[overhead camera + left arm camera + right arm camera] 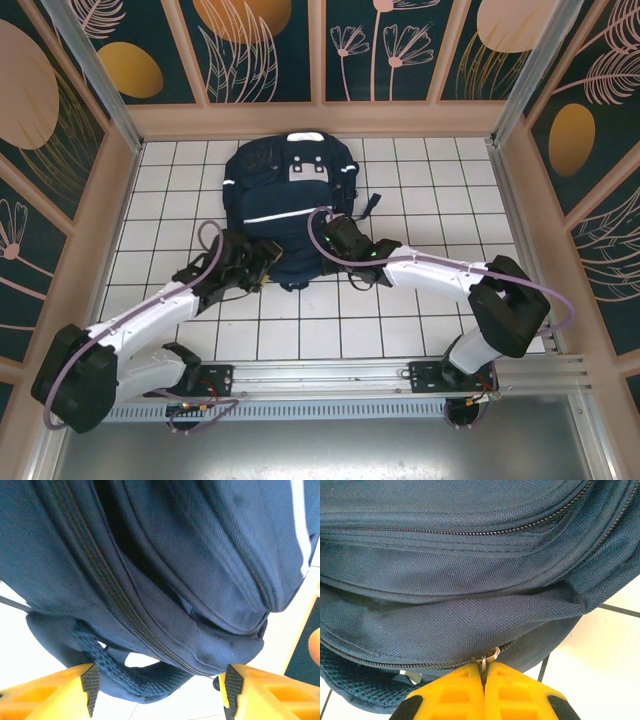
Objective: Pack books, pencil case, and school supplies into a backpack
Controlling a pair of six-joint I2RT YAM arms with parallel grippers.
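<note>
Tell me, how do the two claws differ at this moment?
The left claw stands wide open, gripping nothing; the right claw is shut, pinching the zipper pull. The left claw comes at the backpack from its left side, the right claw from its right. Both have yellow fingers and both sit at the backpack's near end.

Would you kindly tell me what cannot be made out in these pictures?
Top view: the left gripper and right gripper cover the near edge of the backpack.
Left wrist view: the gap between fabric folds is too dark to see into.
Right wrist view: shut fingers hide the tab of the zipper pull.
</note>
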